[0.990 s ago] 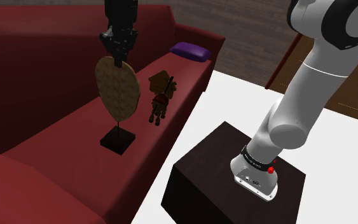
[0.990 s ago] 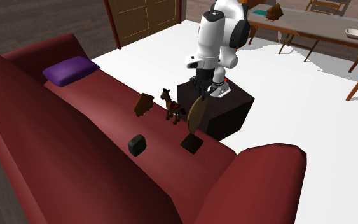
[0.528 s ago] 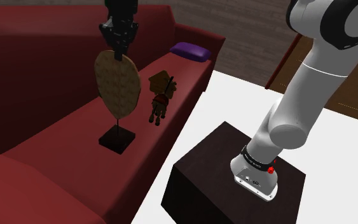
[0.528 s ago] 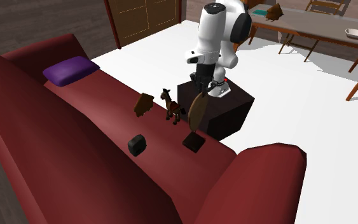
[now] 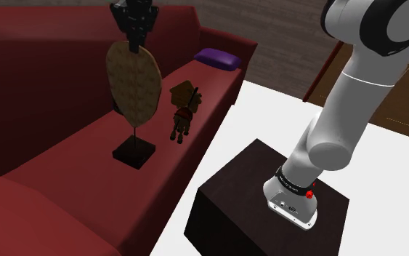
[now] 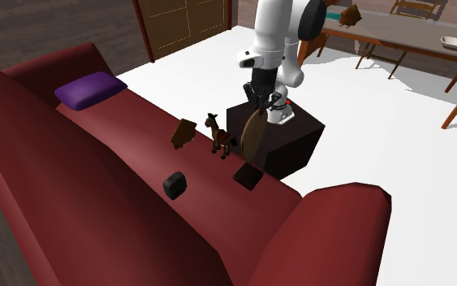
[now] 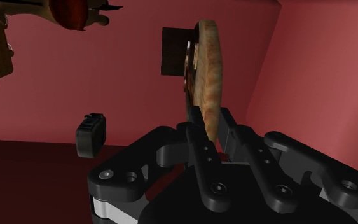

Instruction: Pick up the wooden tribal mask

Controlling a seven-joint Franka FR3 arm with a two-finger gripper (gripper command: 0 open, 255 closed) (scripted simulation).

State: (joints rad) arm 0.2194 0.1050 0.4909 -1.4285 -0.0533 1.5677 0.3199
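The wooden mask comes off the sofa
The gripper, fingers clenched on its top edge, has risen; the black base now seems to hang just above the seat.

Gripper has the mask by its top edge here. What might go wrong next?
1. The gripper clasps the mask only at its thin upper rim; with the black base far below the grip, it may pivot or slip out.
2. The horse figurine stands close by; a swinging base might knock it.
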